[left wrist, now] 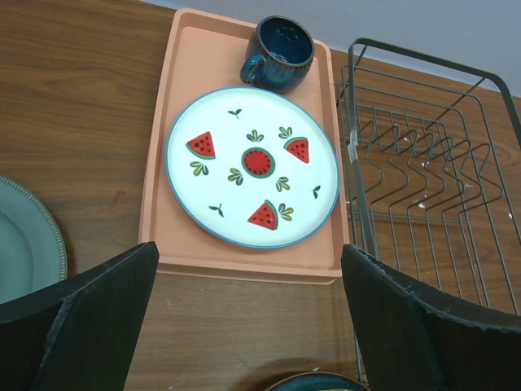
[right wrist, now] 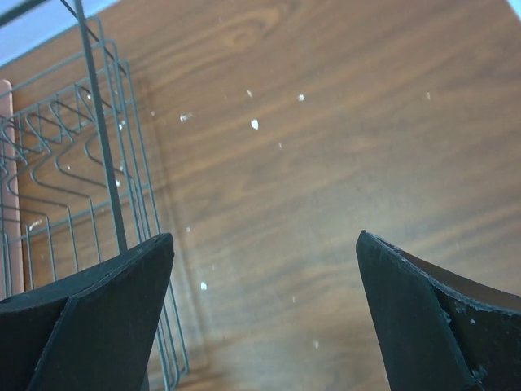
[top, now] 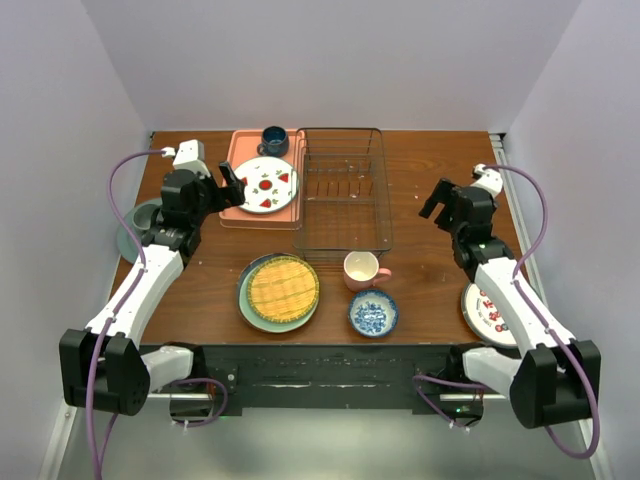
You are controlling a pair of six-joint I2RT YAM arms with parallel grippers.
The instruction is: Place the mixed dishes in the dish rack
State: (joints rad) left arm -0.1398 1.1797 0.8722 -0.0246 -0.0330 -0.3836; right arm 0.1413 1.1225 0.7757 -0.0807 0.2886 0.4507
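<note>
Evidently loading has not begun: the dish rack (top: pixel 343 190) sits empty at the far middle of the table (top: pixel 430 290). Both pincers gape wide, holding nothing. The left gripper (top: pixel 233 187) hovers by the watermelon plate (left wrist: pixel 252 167) on the pink tray (left wrist: pixel 163 163), just left of the rack; the right gripper (top: pixel 437 197) hangs right of it. Next, I judge, the right must reach toward the front and grasp a dish while the left stays still.

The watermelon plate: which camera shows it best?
The left wrist view: the watermelon plate fills the middle, whole, every slice clear, lying on the pink tray. The top view shows it small. The right wrist view misses it entirely.
</note>
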